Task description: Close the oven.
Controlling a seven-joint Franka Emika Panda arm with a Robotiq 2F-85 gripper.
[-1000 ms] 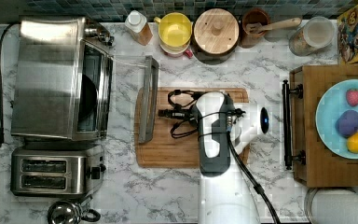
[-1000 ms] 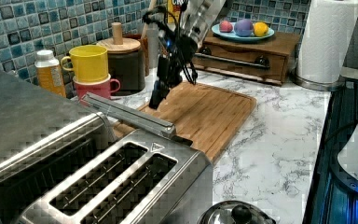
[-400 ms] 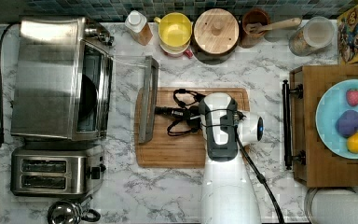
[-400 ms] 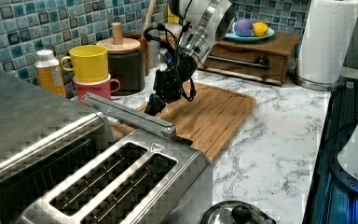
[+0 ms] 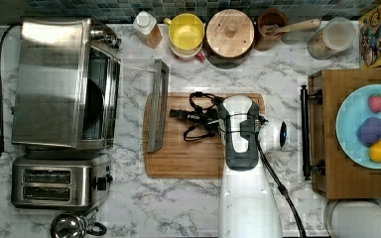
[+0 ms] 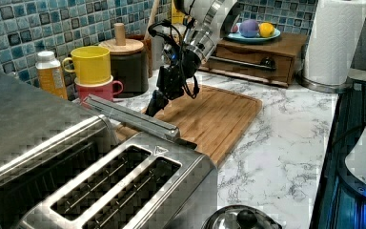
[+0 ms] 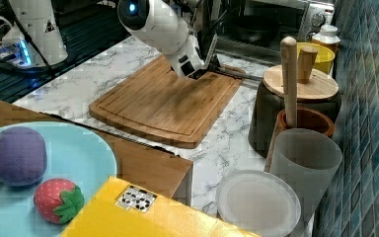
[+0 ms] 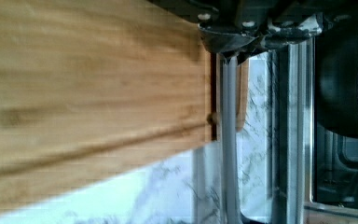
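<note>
Oven [image 5: 54, 82], boxy brushed stainless steel, upper left of top view: rigid hinged glass door [image 5: 136, 106] down; lift at steel bar handle [image 5: 158, 105]. Gripper [image 5: 174, 113] nearly closed.

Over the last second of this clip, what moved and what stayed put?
The gripper has stayed over about the same spot on the cutting board, no closer to the oven door's bar handle, dropping lower in the left view. It holds nothing and does not touch the handle yet. The door is still folded down open; the mugs and toaster haven't shifted.
</note>
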